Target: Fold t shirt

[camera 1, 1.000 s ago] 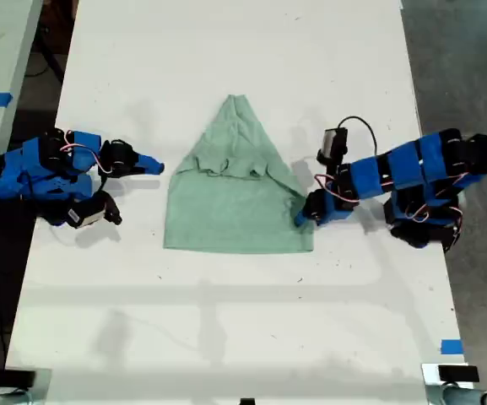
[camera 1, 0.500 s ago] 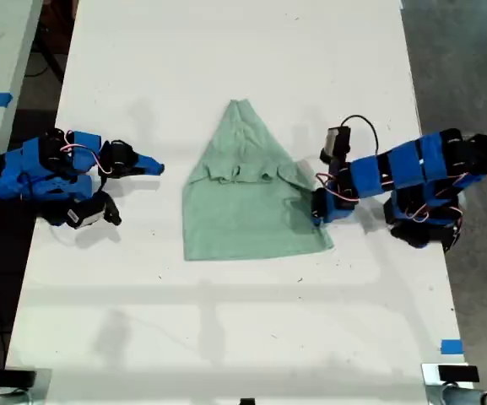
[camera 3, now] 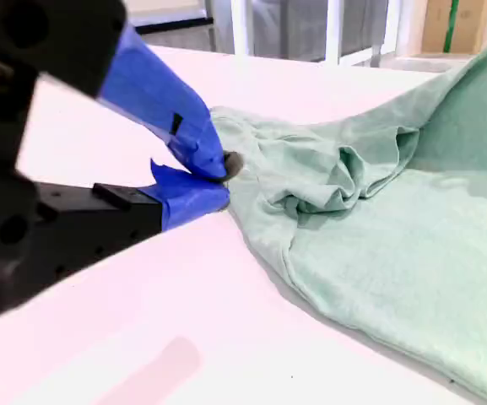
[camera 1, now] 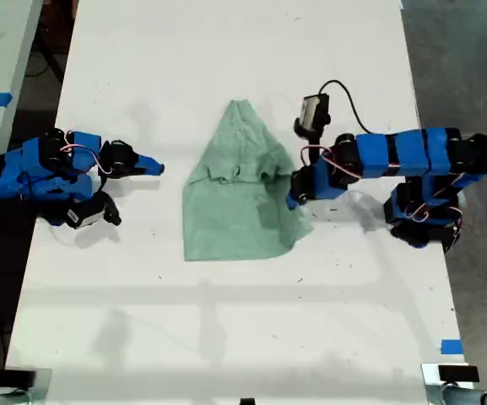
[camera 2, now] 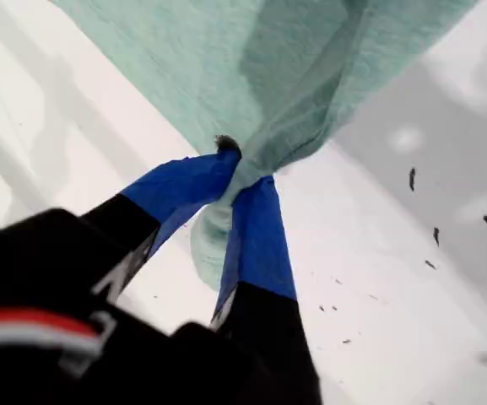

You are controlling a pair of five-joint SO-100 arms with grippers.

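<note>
On the white table [camera 1: 226, 337], the t shirt [camera 1: 235, 202] lies mid-surface; my first gripper [camera 1: 294, 199] pinches its lifted edge at the exterior view's right, hiding cloth beneath. My second gripper [camera 3: 218, 181] rests pressed together, empty. Grey floor [camera 1: 462, 51] borders the table.

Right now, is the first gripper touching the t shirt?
Touching. In the first wrist view, my first gripper is closed on a bunched fold of the t shirt, with fabric squeezed between its blue fingers.
</note>
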